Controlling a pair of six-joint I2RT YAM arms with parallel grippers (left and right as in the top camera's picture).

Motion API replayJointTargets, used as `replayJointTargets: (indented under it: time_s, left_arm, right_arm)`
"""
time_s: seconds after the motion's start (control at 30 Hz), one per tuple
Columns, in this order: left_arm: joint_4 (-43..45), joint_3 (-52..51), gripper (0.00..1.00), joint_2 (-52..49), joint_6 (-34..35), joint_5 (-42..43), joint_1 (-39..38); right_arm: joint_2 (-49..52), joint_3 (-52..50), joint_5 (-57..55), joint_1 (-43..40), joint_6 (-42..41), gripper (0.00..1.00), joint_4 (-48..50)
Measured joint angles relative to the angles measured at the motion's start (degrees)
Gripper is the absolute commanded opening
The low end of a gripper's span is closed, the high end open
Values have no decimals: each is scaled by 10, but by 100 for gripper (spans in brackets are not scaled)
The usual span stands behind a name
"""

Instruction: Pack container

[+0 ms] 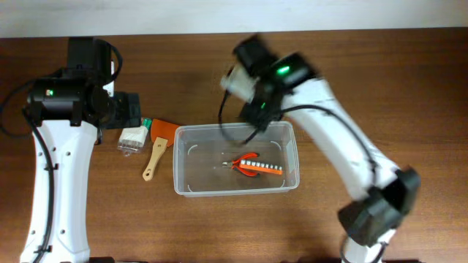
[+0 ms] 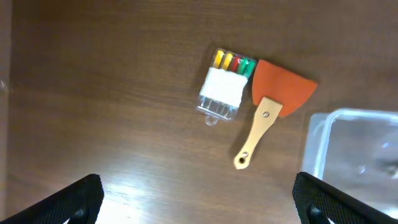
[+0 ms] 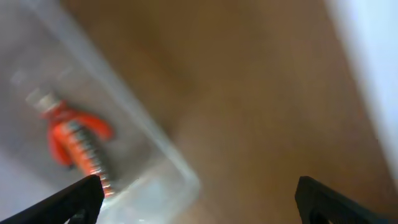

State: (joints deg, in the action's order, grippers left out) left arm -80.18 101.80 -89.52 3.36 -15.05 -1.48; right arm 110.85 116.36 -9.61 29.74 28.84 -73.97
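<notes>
Left fingers [image 2: 74, 200] sit at the bottom corners of my left wrist view, spread wide with nothing between them. Beyond them on the counter [image 1: 417, 95] lie a clear pack of coloured sticks [image 2: 224, 87] and, touching its 3 o'clock side, a scraper [image 2: 268, 112] with an orange blade and a wooden handle.

My right fingers [image 3: 68, 202] are spread just as wide and hold nothing. That view is smeared, so I judge the arm to be moving. Overhead places it above the 12 o'clock rim of the container [image 1: 178, 164].

The container stands open at the middle of the counter, long side running 9 to 3 o'clock. It holds two things, an orange-red tool [image 1: 252, 166] that looks like small pliers and an orange strip with a row of white blocks. They lie toward the 3 o'clock half of the floor. Beyond that I cannot name them.

I judge the packing partly done, with two pieces in and two out. The pack and the scraper lie at the container's 9 o'clock, the scraper just beside the wall and the pack farther out. My left fingers hover over that pair, so the next move is theirs: drop straight down, line up across one piece and close. The pack is boxy and should pinch easily. The scraper lies flat and will need the handle taken across its narrow width. The 9 o'clock half of the floor is bare for the drop.
</notes>
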Motion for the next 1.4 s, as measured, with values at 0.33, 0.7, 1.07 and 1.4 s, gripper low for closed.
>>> replayJointTargets:
  time_s: [0.33,0.7,1.07,1.4]
  left_arm:
    - [24,-39,99,-122,-122,0,19]
    - [68,-63,99,-281,-198,80,41]
    - [109,-63,99,-325,-217,132,93]
    - [155,-63,99,-325,-219,136,102]
  right_arm:
    - [-87,92,-36,-149,-123,99,-66]
    - [-76,91,-2,-190,-139,98,-68]
    - [-76,91,1,-192,-138,99,-68]
    - [-76,91,1,-192,-138,99,-68]
